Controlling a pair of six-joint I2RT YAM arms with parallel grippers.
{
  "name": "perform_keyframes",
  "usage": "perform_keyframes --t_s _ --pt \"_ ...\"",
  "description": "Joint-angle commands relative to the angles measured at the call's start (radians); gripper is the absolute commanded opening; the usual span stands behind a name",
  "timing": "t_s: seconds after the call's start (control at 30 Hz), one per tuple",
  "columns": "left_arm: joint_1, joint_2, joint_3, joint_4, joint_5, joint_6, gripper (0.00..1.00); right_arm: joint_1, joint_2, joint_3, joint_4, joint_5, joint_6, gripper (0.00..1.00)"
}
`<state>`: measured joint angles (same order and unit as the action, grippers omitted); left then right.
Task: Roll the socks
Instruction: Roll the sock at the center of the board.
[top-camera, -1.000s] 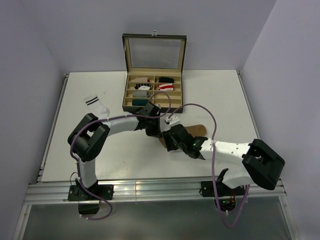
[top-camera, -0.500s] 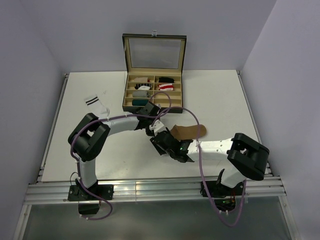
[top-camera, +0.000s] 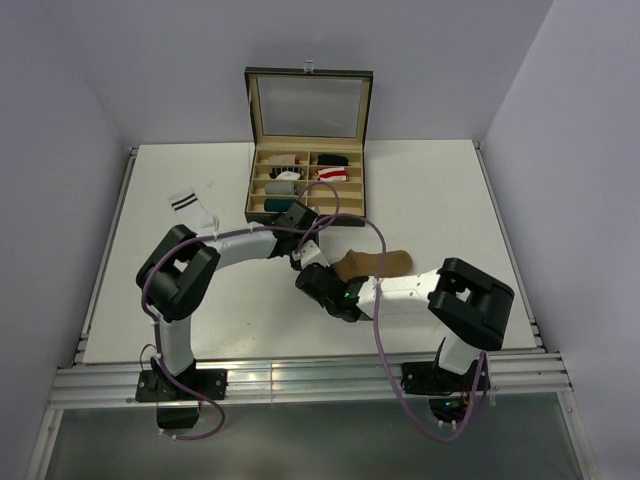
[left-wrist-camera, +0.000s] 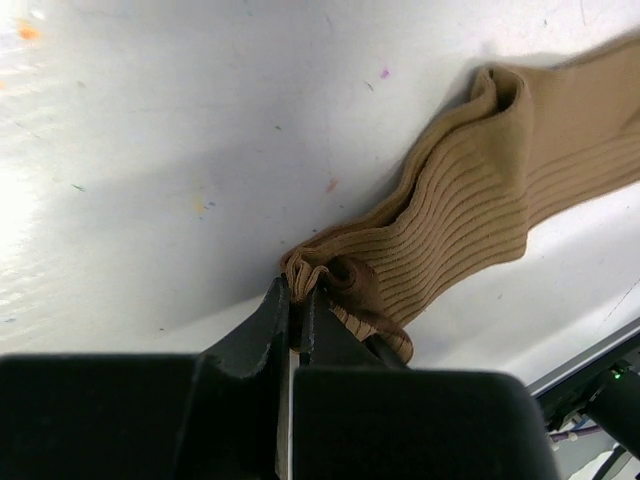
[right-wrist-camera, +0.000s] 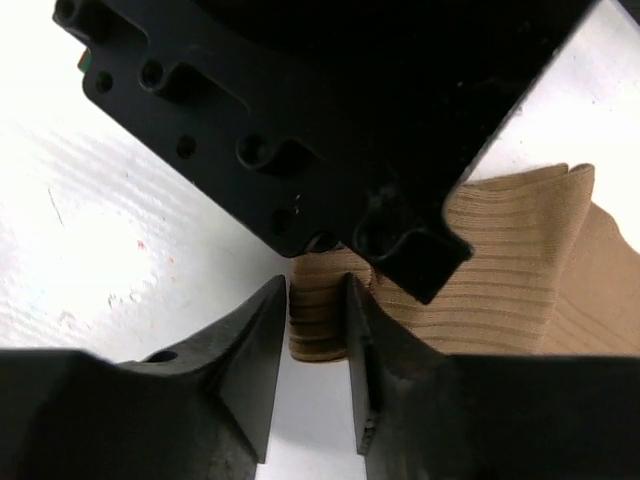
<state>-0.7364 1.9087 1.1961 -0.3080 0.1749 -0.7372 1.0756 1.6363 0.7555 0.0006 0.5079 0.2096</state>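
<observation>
The tan sock (top-camera: 380, 262) lies mid-table (top-camera: 450, 190), near of the box (top-camera: 308, 105), with its rolled end to the left. My left gripper (left-wrist-camera: 296, 298) has its jaws together, pinching the core of that roll. My right gripper (right-wrist-camera: 318, 315) has its jaws pressed against both sides of the same roll.

Hazard: two grips share one small bundle. If either arm pulls out of step, I judge the roll will unwind or the fingers will collide.

The left wrist view shows the flat, unrolled leg trailing right. The right wrist view shows both side contacts. The top view hides the roll under both grippers.
</observation>
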Motion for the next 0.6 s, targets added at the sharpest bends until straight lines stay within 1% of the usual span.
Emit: perform_keyframes --t_s 0.0,0.03,0.1,0.13,0.2,0.27,0.3,0.37,0.4,0.57 --pt "-0.005 0.009 0.017 -0.066 -0.029 0.039 0.01 -0.012 0.071 0.054 -0.105 0.018 0.076 0.34" --pt "-0.006 0.006 0.019 -0.069 -0.035 0.042 0.01 -0.023 0.076 0.064 -0.125 0.02 0.095 0.26" --pt "0.0 0.003 0.017 -0.071 -0.038 0.041 0.01 -0.035 0.083 0.068 -0.143 0.014 0.12 0.17" --pt "0.006 0.001 0.013 -0.069 -0.034 0.039 0.01 -0.043 0.083 0.068 -0.149 0.011 0.125 0.09" --pt "0.017 -0.008 0.002 -0.068 -0.031 0.036 0.01 -0.068 0.068 0.061 -0.142 -0.029 0.114 0.0" --pt "0.034 -0.026 -0.026 -0.06 -0.035 0.03 0.01 -0.083 0.04 0.041 -0.108 -0.071 0.09 0.0" --pt "0.04 -0.036 -0.038 -0.057 -0.037 0.029 0.01 -0.088 0.033 0.035 -0.094 -0.135 0.056 0.0" --pt "0.058 -0.062 -0.078 -0.054 -0.035 0.021 0.01 -0.095 0.02 0.038 -0.074 -0.202 0.033 0.0" --pt "0.064 -0.072 -0.09 -0.054 -0.034 0.019 0.01 -0.1 0.02 0.045 -0.074 -0.279 0.008 0.0" --pt "0.089 -0.17 -0.18 -0.068 -0.057 0.012 0.01 -0.103 0.046 0.122 -0.09 -0.446 -0.035 0.0"
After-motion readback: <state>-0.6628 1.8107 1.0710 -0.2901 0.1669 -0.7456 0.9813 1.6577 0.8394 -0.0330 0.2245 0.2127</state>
